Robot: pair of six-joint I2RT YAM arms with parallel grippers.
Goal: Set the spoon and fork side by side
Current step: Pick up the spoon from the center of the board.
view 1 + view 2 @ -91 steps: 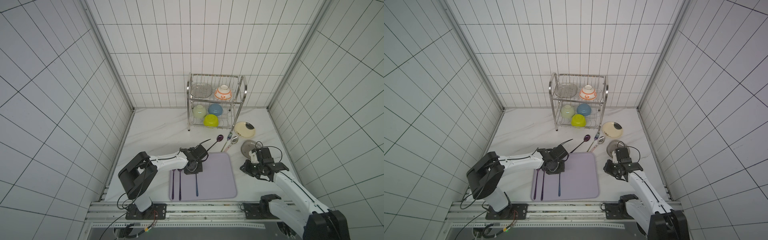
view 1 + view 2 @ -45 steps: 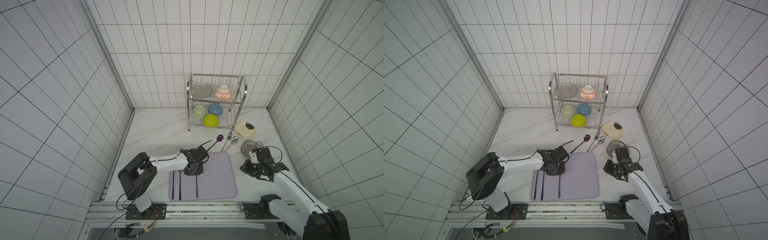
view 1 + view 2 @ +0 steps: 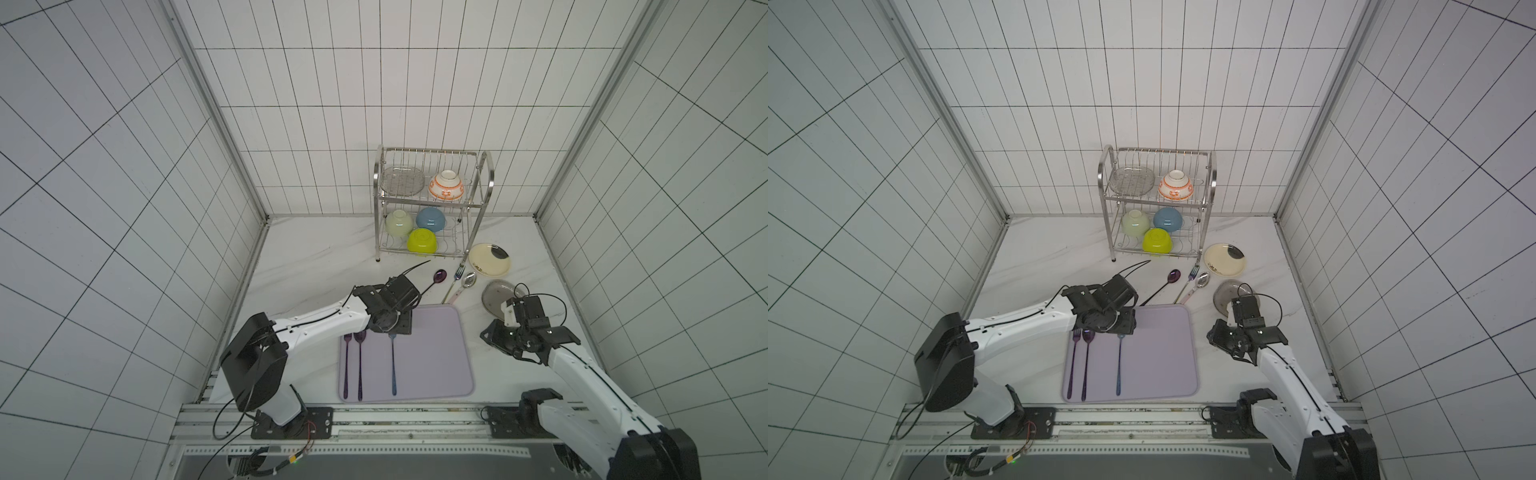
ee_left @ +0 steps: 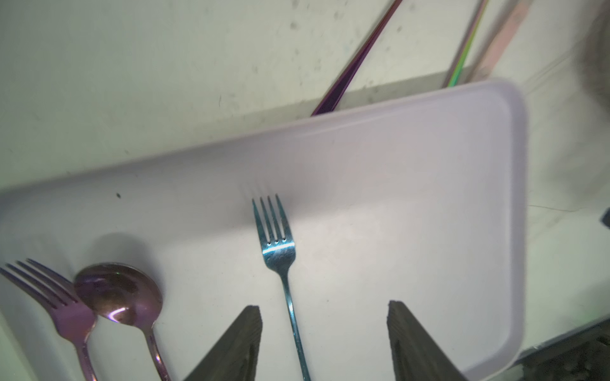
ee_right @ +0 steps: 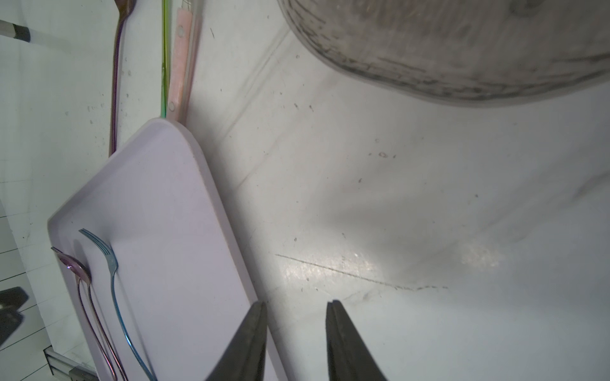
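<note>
At the near edge of the white marbled counter (image 3: 316, 257) lies a flat lilac rectangular tray (image 3: 432, 357). Three pieces of cutlery rest on it, handles toward the near edge. A purple metal fork (image 3: 346, 365) and a purple metal spoon (image 3: 360, 365) lie side by side at the tray's left, their heads touching in the left wrist view. A slim blue metal fork (image 3: 392, 365) lies parallel to them, a little apart on their right.

The left pincer (image 4: 323, 305) hovers over the head end of the blue metal fork. Its jaws are spread wide, with a dark finger (image 4: 237, 346) on either side of the handle and clear of it, so it grips nothing. The right pincer (image 5: 297, 302) hangs over bare counter just beside the tray's right rim, jaws parted with nothing between them.

Past the tray's far rim, three more pieces lie on the counter, slanting away:
- a long dark-handled purple spoon (image 3: 436, 279)
- a fork with a rainbow-tinted handle (image 3: 457, 274)
- a silver spoon with a pink handle (image 3: 468, 280)

Right of these sits a grey round plate (image 3: 496, 293), and beyond it a cream plate with a dark patch (image 3: 488, 259). Farthest back stands a two-tier steel wire rack (image 3: 486, 174). Its top tier holds a metal dish (image 3: 402, 180) and a white-and-orange bowl (image 3: 446, 185). Its lower tier holds a pale green bowl (image 3: 399, 222), a blue bowl (image 3: 431, 219) and a lime bowl (image 3: 422, 240).
</note>
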